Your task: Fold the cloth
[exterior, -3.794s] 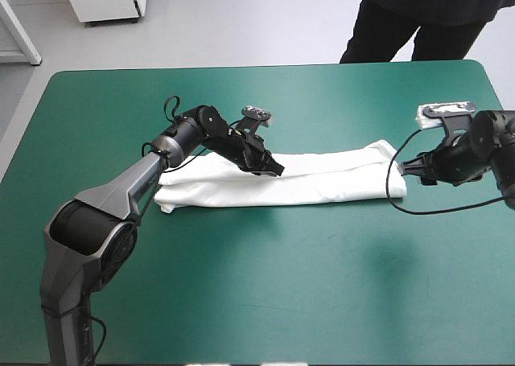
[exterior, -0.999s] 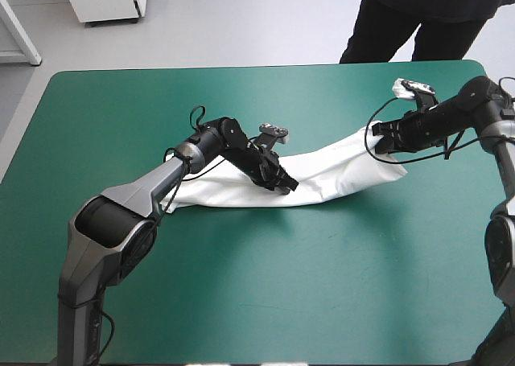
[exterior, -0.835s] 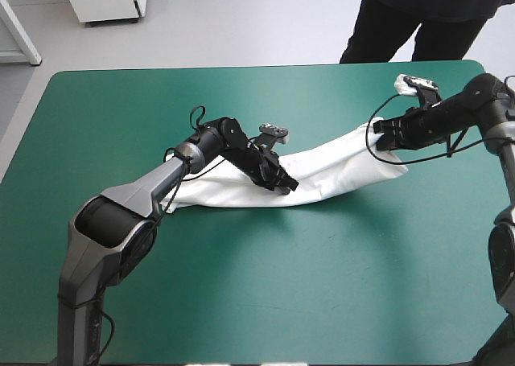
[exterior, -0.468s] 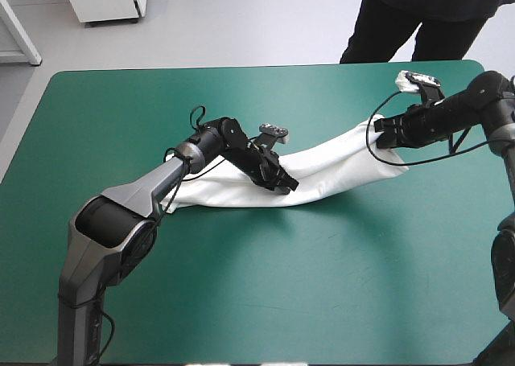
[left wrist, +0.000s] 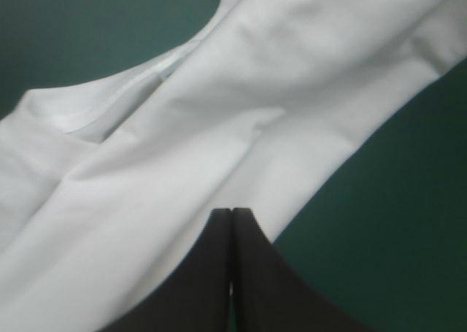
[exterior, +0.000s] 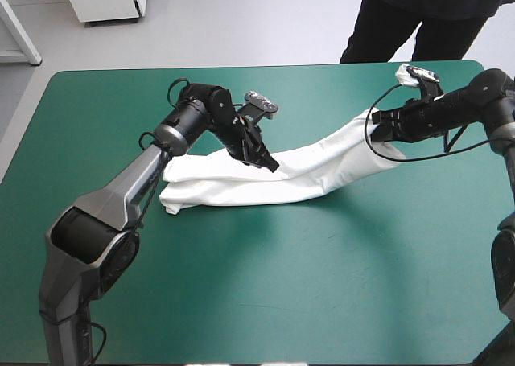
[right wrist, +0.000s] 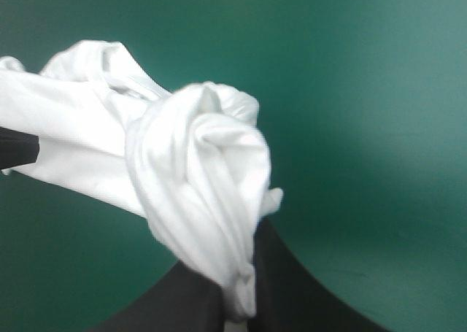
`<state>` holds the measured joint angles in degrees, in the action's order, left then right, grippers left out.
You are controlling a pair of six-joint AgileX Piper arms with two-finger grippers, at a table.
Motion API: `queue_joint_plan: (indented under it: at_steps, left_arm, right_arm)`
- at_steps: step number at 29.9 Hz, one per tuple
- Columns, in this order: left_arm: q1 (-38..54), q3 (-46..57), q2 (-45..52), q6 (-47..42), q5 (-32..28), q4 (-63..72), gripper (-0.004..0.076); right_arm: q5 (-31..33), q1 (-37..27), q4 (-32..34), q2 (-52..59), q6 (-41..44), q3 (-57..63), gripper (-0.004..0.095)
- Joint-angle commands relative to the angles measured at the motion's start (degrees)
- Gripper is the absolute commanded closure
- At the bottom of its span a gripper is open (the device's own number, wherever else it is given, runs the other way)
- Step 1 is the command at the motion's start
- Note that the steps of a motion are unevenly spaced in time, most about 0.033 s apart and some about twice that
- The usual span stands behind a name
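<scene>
- Two arms are on the T-shirt [exterior: 241, 187], and the left gripper [exterior: 269, 163] has moved. Just before, it sat at the band's near edge; now it is back toward the far side, over the band's middle.
- The left arm has swung with it, elbow up and farther left. The T-shirt's left end, partly under the arm earlier, now shows in full on the table [exterior: 322, 285].
- In the left wrist view that gripper [left wrist: 232, 217] has its black fingers [left wrist: 197, 288] pressed together in one pointed arch, with nothing between them. White cloth lies just under and ahead of the tip, but I cannot tell whether the tip touches it.
- The right gripper [exterior: 382, 121] has crept a little higher and nearer the far edge than a moment ago, with the T-shirt's right end in its grip.
- Up close, that gripper [right wrist: 244, 310] has its fingers [right wrist: 306, 303] all but closed on a twisted bunch of cloth that spills up over them.
- The right arm reaches in from the right near the far corner, forearm stretched out and pointing left.
- The T-shirt is a long folded band across the table's middle. Its left part lies flat on the teal-green cover. Its right part slopes up off the table to the right gripper.
</scene>
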<state>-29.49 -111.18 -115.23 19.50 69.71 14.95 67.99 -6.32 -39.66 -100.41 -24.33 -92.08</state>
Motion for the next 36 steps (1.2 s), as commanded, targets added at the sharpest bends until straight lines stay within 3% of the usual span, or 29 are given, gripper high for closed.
queue_joint_plan:
  at_steps: [1, 4, 22, 31, 36]
  left_arm:
    - [0.0, -2.1, 9.0, -1.7, 3.4, -4.1, 0.0746]
    - [0.5, -2.1, 13.4, -3.3, 4.0, -6.3, 0.0746]
    - [1.1, -2.1, 28.0, -5.7, 4.0, -8.9, 0.0746]
    - [1.1, -2.1, 30.4, -5.7, 4.0, -8.9, 0.0746]
    - [1.1, -1.6, 31.0, -5.7, 4.0, -8.6, 0.0746]
  right_arm:
    - [-0.8, 0.4, -9.5, 3.4, -1.5, -4.5, 0.0922]
    - [-1.0, 2.4, -12.6, 3.4, -1.5, -7.7, 0.0922]
    - [-9.3, 26.2, -12.8, -5.8, -0.3, -15.0, 0.0922]
    - [-14.4, 32.8, -15.3, -13.3, -2.5, -15.2, 0.0922]
    - [-13.7, 34.6, -15.6, -18.5, -2.9, -20.8, 0.0922]
